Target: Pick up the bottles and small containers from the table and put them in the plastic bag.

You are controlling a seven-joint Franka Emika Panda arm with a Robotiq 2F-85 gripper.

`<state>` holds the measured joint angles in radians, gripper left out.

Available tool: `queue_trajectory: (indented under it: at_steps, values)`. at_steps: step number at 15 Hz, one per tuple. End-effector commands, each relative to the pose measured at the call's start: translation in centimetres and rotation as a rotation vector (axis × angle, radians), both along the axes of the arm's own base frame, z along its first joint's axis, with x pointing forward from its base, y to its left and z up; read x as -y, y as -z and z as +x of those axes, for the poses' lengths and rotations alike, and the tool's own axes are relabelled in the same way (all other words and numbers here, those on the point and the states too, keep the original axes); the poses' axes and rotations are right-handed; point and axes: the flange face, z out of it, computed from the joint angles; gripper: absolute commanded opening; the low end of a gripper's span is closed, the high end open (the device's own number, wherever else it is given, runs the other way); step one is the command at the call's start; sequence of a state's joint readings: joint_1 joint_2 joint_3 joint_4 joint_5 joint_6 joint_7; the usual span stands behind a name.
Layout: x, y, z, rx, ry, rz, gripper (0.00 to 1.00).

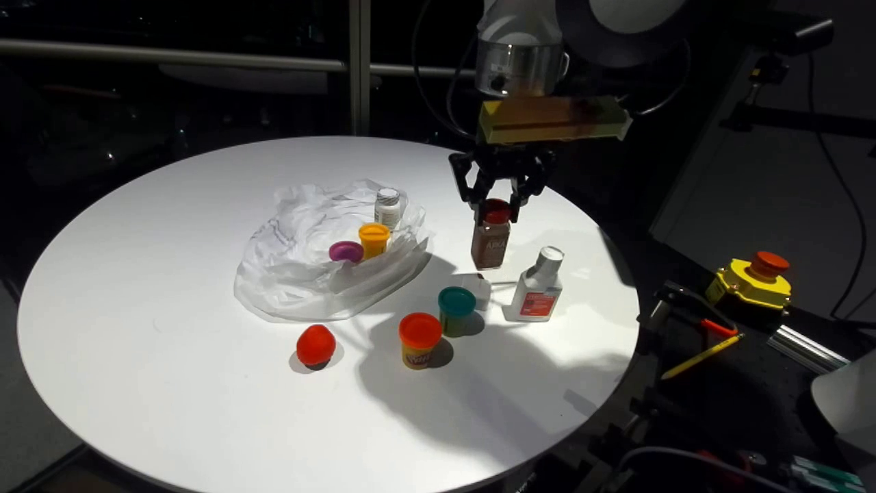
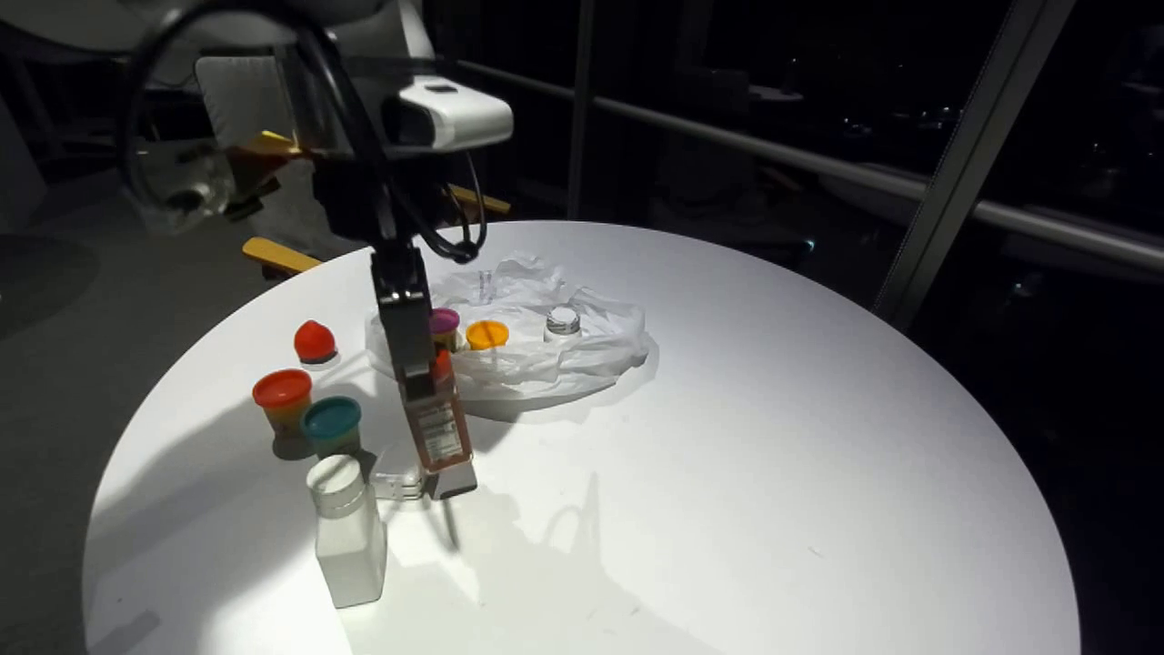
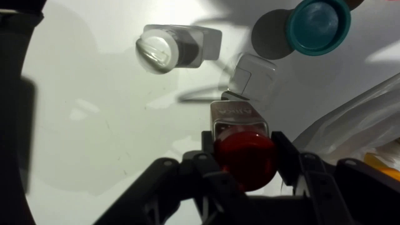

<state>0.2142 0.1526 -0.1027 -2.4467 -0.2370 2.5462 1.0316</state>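
Red-capped bottle (image 1: 491, 239) and fingers (image 3: 286, 157) meet at the cap: the fingers stand partway apart, just the cap's width, pressed against either side of it and gripping nothing else. The bottle leans slightly, and its base seems to hang a little above the surface (image 1: 171, 383), though I can't be sure of the gap. Near that base sits a small white plug (image 3: 254, 76), so I'd raise the bottle straight up before any sideways travel, and slowly, since a hold on the cap alone may let the body swing. Farther out stand a white bottle with a red label (image 1: 537, 298), a teal-lidded pot (image 1: 456, 311) and a red-lidded pot (image 1: 419, 340), all left for later trips. Apart from these, the plastic bag (image 1: 294, 294) lies rumpled, its sides slumped around a small white bottle (image 1: 387, 210), an orange pot (image 1: 374, 239) and a purple-lidded pot (image 1: 346, 251). The held bottle should cross well above the bag's loose edge, come down beside those pieces, and be let go only once its base bears weight; then the fingers should part gently and rise straight, lest the film catch.
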Motion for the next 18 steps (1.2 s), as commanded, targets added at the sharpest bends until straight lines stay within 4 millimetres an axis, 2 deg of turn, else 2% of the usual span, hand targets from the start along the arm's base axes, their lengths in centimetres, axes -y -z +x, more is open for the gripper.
queue_trajectory:
  at_steps: [1,4,7,12,15,18]
  values:
    - [-4.1,-5.3,1.7,0.032,-0.045,-0.076,0.25]
    - [-7.3,-7.4,4.2,0.091,-0.133,-0.064,0.25]
    - [-9.2,-7.6,7.0,0.174,-0.187,-0.034,0.25]
    - [-10.3,-4.1,11.4,0.291,-0.230,0.026,0.25]
    - [-10.4,-1.4,13.7,0.362,-0.263,0.055,0.24]
    - [-10.3,0.0,15.5,0.434,-0.292,0.070,0.24]
